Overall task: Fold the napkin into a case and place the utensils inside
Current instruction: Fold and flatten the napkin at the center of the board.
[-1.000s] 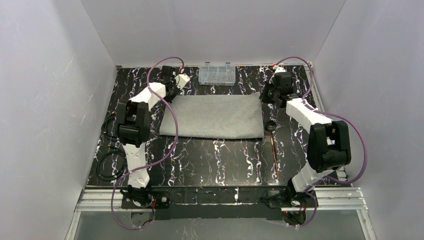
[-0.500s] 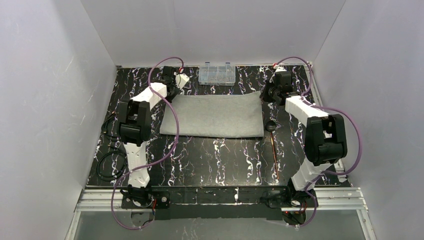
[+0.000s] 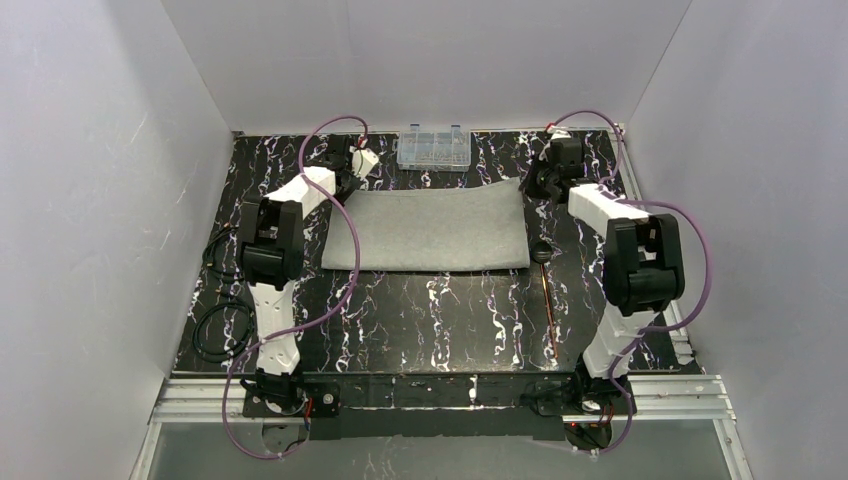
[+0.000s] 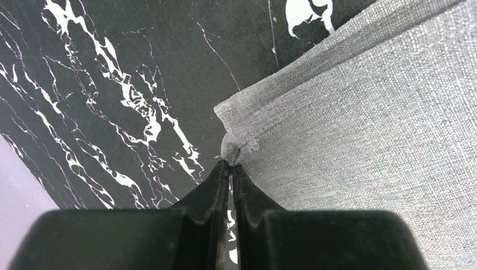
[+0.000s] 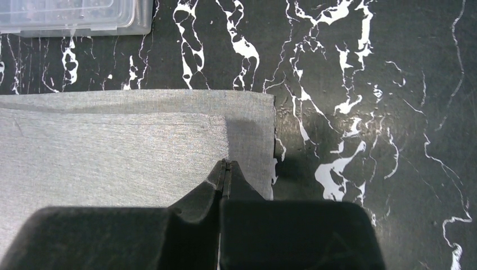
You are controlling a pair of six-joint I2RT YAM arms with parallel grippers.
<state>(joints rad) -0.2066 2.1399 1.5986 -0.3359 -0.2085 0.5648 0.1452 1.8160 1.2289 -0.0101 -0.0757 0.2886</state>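
The light-grey napkin (image 3: 430, 230) lies folded in two layers across the far half of the black marble table. My left gripper (image 3: 344, 184) is at its far left corner. In the left wrist view the jaws (image 4: 230, 163) are shut and pinch a bunched corner of the napkin (image 4: 365, 112). My right gripper (image 3: 531, 188) is at the far right corner. In the right wrist view it (image 5: 226, 163) is shut on the corner of the upper layer of the napkin (image 5: 112, 152), and the lower layer reaches further right. The utensils (image 3: 546, 290), with a dark spoon head, lie right of the cloth.
A clear plastic compartment box (image 3: 433, 148) stands at the far edge behind the napkin and shows at the top left of the right wrist view (image 5: 73, 14). Black cable loops (image 3: 214, 330) lie at the table's left edge. White walls close in three sides.
Both arms have stretched toward the far edge, elbows moving forward. The napkin's held corners went with them, and its near edge slid slightly farther from the arm bases.
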